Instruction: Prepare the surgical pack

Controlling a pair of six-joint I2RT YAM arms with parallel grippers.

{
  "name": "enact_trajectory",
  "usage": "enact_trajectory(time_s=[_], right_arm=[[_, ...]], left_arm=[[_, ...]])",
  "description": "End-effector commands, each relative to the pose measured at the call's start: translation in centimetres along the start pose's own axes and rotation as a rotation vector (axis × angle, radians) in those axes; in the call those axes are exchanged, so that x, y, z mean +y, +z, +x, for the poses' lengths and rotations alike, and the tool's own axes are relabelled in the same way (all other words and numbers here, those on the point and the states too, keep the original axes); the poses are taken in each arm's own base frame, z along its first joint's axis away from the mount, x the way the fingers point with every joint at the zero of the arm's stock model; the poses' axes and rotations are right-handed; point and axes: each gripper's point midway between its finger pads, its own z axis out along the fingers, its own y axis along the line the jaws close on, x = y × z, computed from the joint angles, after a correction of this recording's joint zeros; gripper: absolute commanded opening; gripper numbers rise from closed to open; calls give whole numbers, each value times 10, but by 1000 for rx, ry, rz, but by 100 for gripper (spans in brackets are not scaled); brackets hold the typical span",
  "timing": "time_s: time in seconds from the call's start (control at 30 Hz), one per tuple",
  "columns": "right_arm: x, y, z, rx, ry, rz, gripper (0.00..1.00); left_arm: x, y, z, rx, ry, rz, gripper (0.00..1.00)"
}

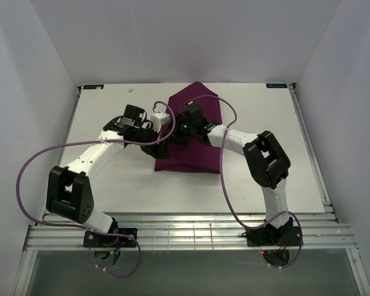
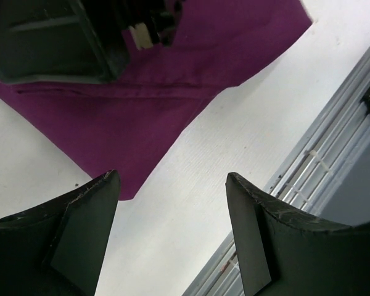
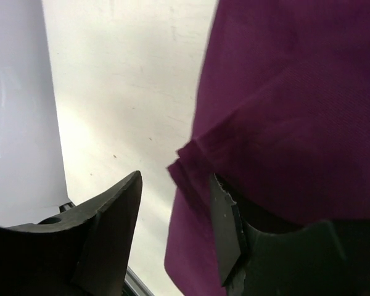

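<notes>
Lying on table [image 1: 123, 191], purple cloth [image 1: 191, 160]

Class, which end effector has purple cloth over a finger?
The right end effector: the purple cloth lies over one finger. The left end effector hangs open over table.

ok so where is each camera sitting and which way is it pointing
top external: above and behind, looking down on the white table and purple cloth; shows left arm and right arm.
left wrist: on the left arm, facing down at the cloth's corner, table and a metal rail; shows the open left gripper.
right wrist: on the right arm, facing down along the cloth's folded edge; shows the part-open right gripper.
shared: cloth and table appear in all three.
</notes>
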Motion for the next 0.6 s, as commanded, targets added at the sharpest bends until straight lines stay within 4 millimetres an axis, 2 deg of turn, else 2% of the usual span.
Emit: enact_trajectory(time_s=[0.0,0.07,0.1,0.13,0.17,0.2,0.23,0.27,0.33,0.4,0.43,0.47,0.57], right_arm=[[58,-40,-52,-148,-92,-127,54],[67,-60,-65,-188,-106,-150,54],[66,-68,-74,-213,-105,-147,54],[59,-72,-74,-220,-110,-130,54],[62,-88,-85,-255,-110,-136,54],[57,-94,-89,-272,-109,-124,54],[46,-98,-87,-273,-104,-102,54],[43,-111,-95,-299,-104,-96,53],[27,-123,-100,-324,-91,-55,52],[3,-139,-101,-337,-80,-21,52],[-4,-144,-102,-339,-81,-9,51],[-20,-154,-101,-341,-72,27,51],[-47,-171,-103,-338,-112,100,52]], left_arm=[[-7,-18,-32,-90,8,56,80],[-7,-25,-48,-126,1,65,80],[-2,-23,-51,-124,-9,62,79],[0,-22,-55,-127,-13,59,79],[1,-23,-62,-136,-17,57,77],[5,-20,-64,-137,-28,50,75],[11,-14,-63,-128,-50,36,75],[17,-11,-64,-123,-83,17,74],[38,1,-62,-102,-118,-59,73],[53,6,-67,-98,-136,-115,73],[65,9,-66,-89,-144,-166,73],[75,17,-62,-65,-163,-188,73],[90,26,-60,-47,-195,-223,75]])
